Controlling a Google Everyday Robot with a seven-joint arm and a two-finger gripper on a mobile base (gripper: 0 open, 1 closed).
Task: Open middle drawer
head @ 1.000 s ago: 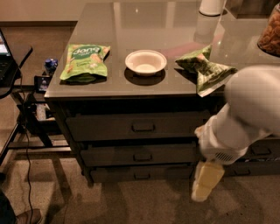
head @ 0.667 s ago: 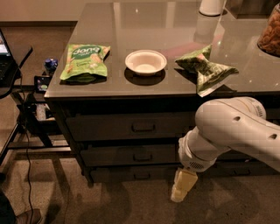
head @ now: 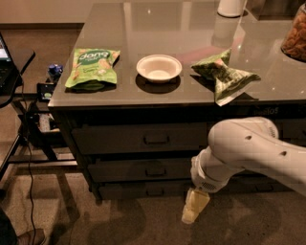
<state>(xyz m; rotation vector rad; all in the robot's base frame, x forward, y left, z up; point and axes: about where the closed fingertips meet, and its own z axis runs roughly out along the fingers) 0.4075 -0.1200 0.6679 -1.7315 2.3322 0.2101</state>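
The cabinet has three stacked dark drawers under a grey counter [head: 191, 33]. The middle drawer [head: 129, 170] is shut, and its small pull handle [head: 155, 171] sits at the centre of its front. The taller drawer [head: 114, 139] is above it and the slimmest one [head: 129, 191] below. My white arm [head: 248, 148] comes in from the right. My gripper [head: 190, 217] points down at the floor in front of the slimmest drawer, lower than the middle handle and to its right. It touches no drawer.
On the counter lie a light green snack bag [head: 93, 64], a white bowl [head: 158, 67], a dark green bag [head: 224, 74], a white cylinder [head: 231, 6] and a jar [head: 294, 36]. A black stand with cables [head: 28, 124] is at the left.
My arm has swung left across the cabinet front. The gripper has moved left and now hangs nearer the drawer handles. The drawers have not moved.
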